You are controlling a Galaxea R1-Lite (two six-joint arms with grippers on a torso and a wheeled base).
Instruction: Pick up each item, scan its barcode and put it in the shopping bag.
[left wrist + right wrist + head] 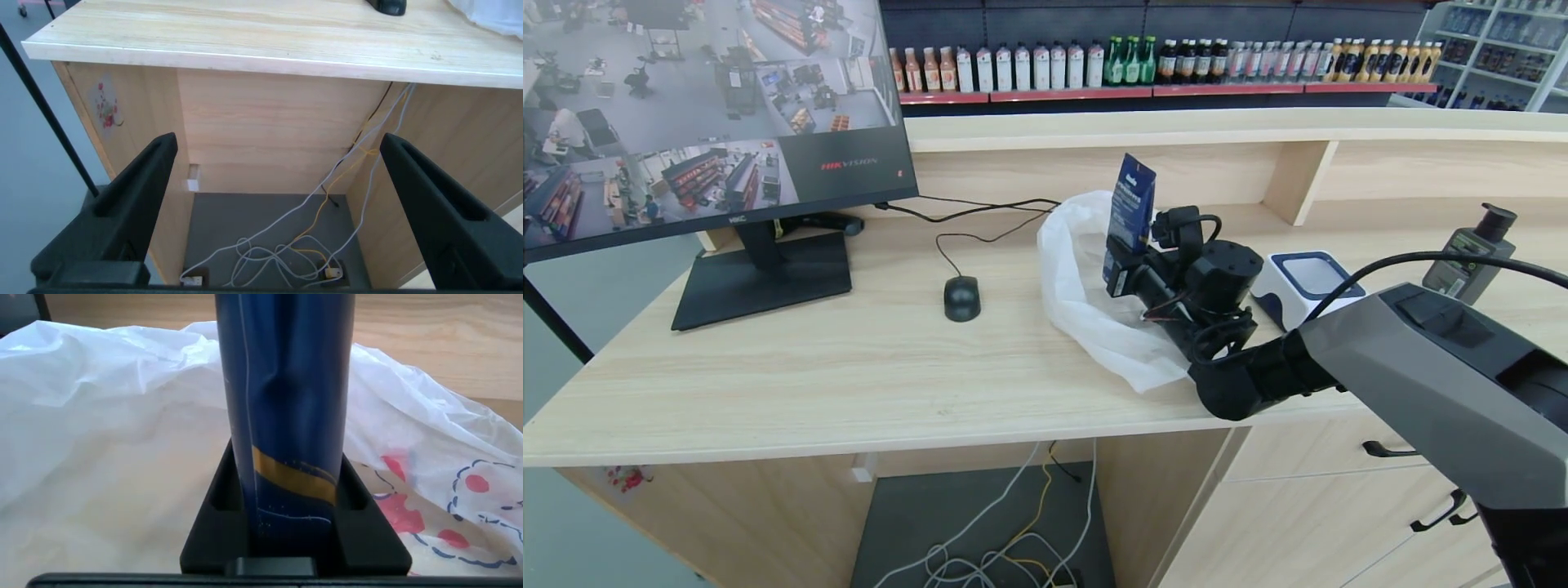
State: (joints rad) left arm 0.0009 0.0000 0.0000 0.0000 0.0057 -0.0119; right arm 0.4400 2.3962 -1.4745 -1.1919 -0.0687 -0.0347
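Head view: the right gripper held a blue pouch upright over the white shopping bag on the desk, with the scanner just beside. Left wrist view: the left gripper was held in front of the desk edge, jaws spread. Right wrist view: the jaws pinched the pouch above the bag.

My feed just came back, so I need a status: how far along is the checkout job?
Done: nothing confirmable; the shopping bag hides its contents. In hand: the right gripper holds the blue pouch upright over the bag, left of the scanner, seemingly about to bag it. Remaining: the grey bottle stands untouched on the counter beyond the scanner. The left gripper is open, in front of the counter.
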